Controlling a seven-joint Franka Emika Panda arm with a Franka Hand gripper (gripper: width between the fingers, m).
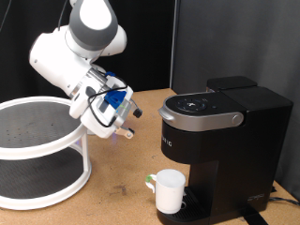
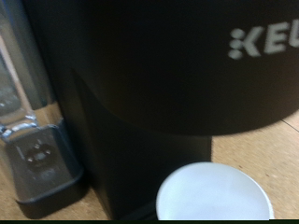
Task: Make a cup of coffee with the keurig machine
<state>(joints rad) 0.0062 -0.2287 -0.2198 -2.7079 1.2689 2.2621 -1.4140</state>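
Observation:
The keurig machine (image 1: pixel 220 136) is a black box with a grey-silver band round its head, at the exterior view's right. The white cup (image 1: pixel 169 190) with a greenish handle stands upright on its drip tray under the head. My gripper (image 1: pixel 133 122) hangs in the air just left of the machine's head, above and left of the cup. Its fingers are apart and hold nothing. In the wrist view the machine's front (image 2: pixel 187 84) fills the picture, the cup's rim (image 2: pixel 213 194) shows below it, and the machine's clear water tank is at the side.
A white round two-tier rack (image 1: pixel 37 150) stands at the exterior view's left on the wooden table (image 1: pixel 122 202). A black curtain hangs behind. A cable runs at the machine's lower right.

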